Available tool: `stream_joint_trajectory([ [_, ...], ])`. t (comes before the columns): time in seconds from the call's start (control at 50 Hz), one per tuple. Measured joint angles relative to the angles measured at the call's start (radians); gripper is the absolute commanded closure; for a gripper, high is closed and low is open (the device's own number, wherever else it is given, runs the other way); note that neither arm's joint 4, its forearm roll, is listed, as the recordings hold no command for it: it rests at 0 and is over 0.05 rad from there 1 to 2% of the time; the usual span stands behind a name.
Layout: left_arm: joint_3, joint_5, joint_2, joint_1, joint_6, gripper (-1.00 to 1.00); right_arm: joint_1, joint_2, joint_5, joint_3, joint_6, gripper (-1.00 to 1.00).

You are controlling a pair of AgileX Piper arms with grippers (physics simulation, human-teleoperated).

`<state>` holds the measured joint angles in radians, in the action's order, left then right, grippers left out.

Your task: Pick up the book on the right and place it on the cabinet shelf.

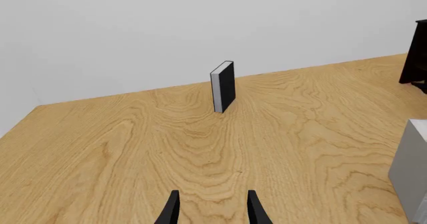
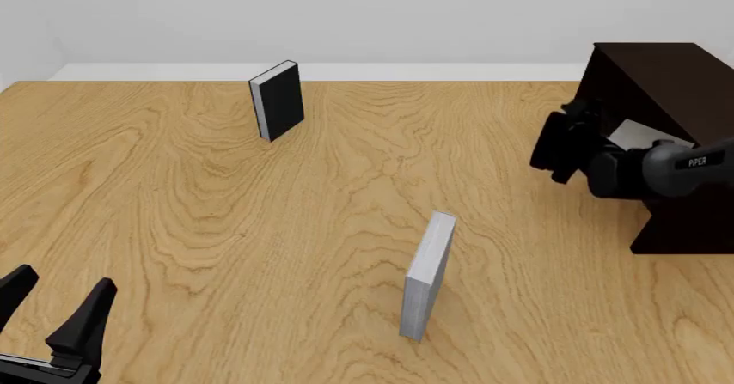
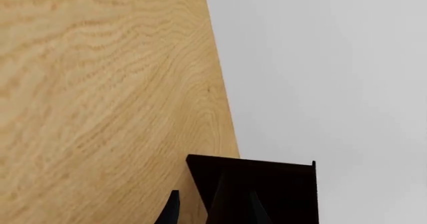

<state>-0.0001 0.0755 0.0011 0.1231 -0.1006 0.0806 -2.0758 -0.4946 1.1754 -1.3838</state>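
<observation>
Spanning the scene beneath plain pale walls, the light wood-grain worktop (image 2: 229, 229) carries a boxy dark-brown cabinet (image 2: 665, 83) at right, its shelf holding a light-grey book (image 2: 634, 132). Right pincer (image 2: 559, 148) nearby: state unclear. Left pincer (image 2: 51, 302) gapes apart, empty.

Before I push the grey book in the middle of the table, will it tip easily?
Probably: the grey book stands upright on a narrow edge, nothing beside it, so a sideways push likely topples it. Its straight flat cover suggests stiffness.
</observation>
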Motion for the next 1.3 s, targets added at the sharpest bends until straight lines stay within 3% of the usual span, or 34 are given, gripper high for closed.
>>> stream_joint_trajectory([
  [1.3,0.000,0.002,0.001,0.019,-0.005,-1.00,0.088,0.101,-0.017,-0.090,-0.012,-1.00],
])
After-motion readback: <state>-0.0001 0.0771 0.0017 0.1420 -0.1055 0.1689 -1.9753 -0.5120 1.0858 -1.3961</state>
